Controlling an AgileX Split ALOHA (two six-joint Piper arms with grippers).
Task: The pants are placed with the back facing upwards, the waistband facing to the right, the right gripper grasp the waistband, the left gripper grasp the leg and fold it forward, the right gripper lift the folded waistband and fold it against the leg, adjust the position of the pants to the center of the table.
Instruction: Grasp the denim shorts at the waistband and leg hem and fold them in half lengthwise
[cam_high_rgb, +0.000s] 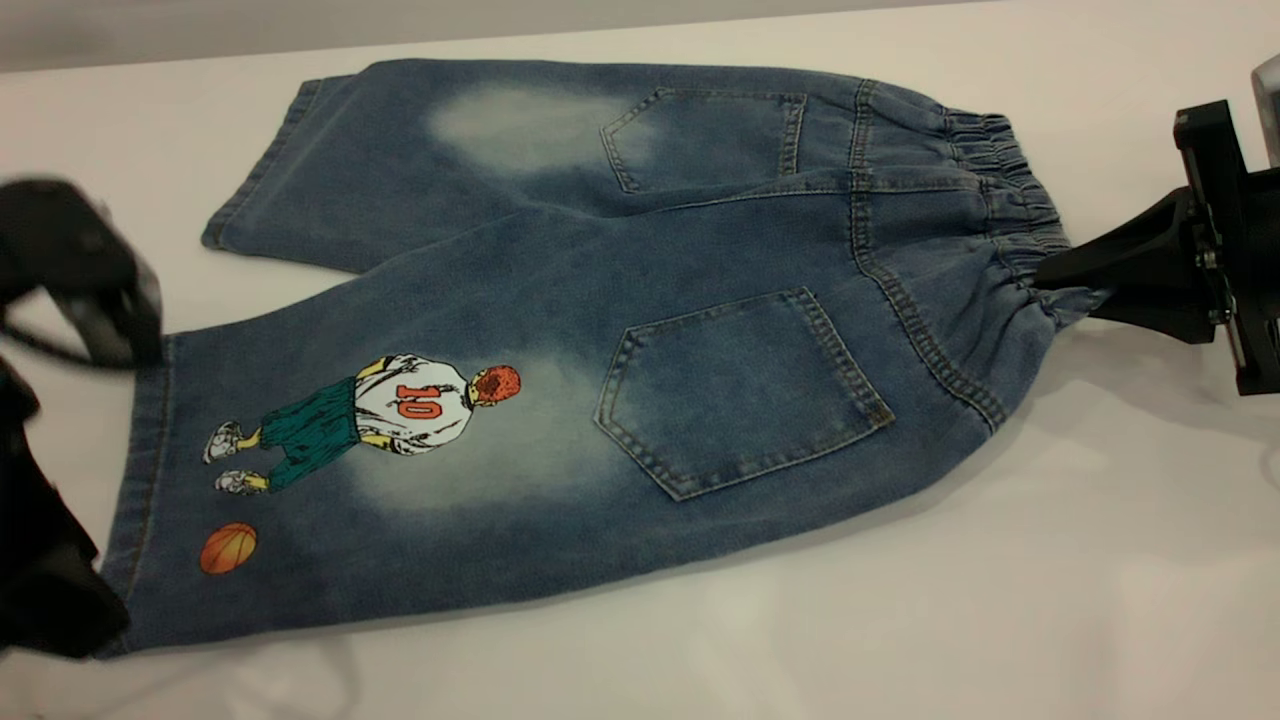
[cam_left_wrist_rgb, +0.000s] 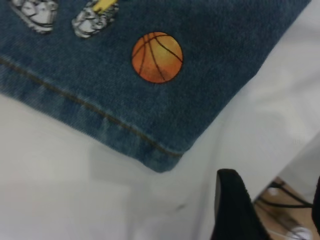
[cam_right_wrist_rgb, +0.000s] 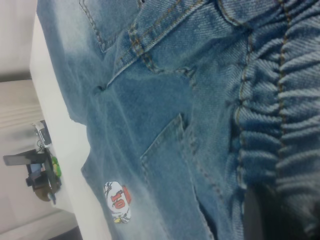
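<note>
Spread flat, back side up, on the white desk (cam_high_rgb: 1100, 560): blue denim pants (cam_high_rgb: 600, 340), filling the middle of the exterior frame, long axis running from lower left to upper right, gathered waistband (cam_high_rgb: 1010, 215) pointing to the right edge, hems to the left. Nearer the bottom of the frame, the leg (cam_high_rgb: 330, 470) with the printed player and orange ball; above it, the plain leg with only a faded patch. At the right edge, right gripper (cam_high_rgb: 1075, 285) clenched on the lower part of the waistband, cloth bunched and drawn to a point where held. At the left edge, left gripper (cam_high_rgb: 90, 340) beside the printed leg's hem, blurred; in the left wrist view a black fingertip (cam_left_wrist_rgb: 230, 200) over bare desk just off the hem corner, touching no cloth, the jaws part open. Likely trouble from here: a hem grasp catching only the top layer or slipping off the thick seam, leaving the leg behind on the fold forward; a pull from the right side alone dragging the whole garment toward that edge and skewing it; a narrow pinch on the elastic giving way under the denim's weight once lifted.
</note>
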